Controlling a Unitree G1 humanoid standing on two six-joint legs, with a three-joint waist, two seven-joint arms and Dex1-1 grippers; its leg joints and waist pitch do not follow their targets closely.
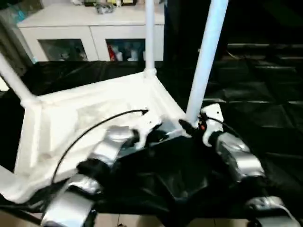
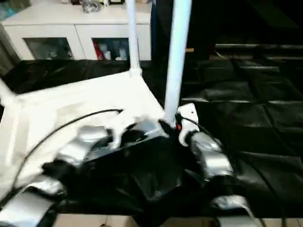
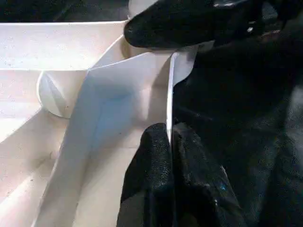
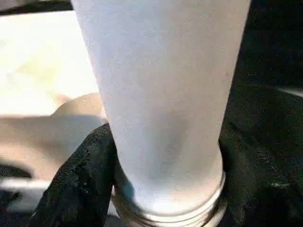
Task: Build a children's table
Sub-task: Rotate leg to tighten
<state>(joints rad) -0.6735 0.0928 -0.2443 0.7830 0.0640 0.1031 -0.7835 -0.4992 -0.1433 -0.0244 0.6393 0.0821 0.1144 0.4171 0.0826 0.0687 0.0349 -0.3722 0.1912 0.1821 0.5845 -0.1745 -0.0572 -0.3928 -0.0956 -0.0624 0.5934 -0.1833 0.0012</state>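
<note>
The white tabletop (image 1: 85, 118) lies upside down on black cloth, ribbed underside up. Three white legs stand in its corner sockets: one at the far corner (image 1: 149, 38), one at the left corner (image 1: 14, 80) and one at the near right corner (image 1: 206, 56). My right gripper (image 1: 189, 126) is shut on that near right leg (image 4: 161, 94) just above its threaded base, a black finger (image 4: 85, 165) on each side. My left gripper (image 3: 170, 135) is shut on the tabletop's thin rim wall (image 3: 173, 85) next to that corner.
A white cabinet (image 1: 90, 28) with glass-fronted shelves stands behind the table. Black cloth (image 1: 255, 94) covers the floor to the right and front. A black cable (image 1: 90, 130) runs over my left forearm across the tabletop.
</note>
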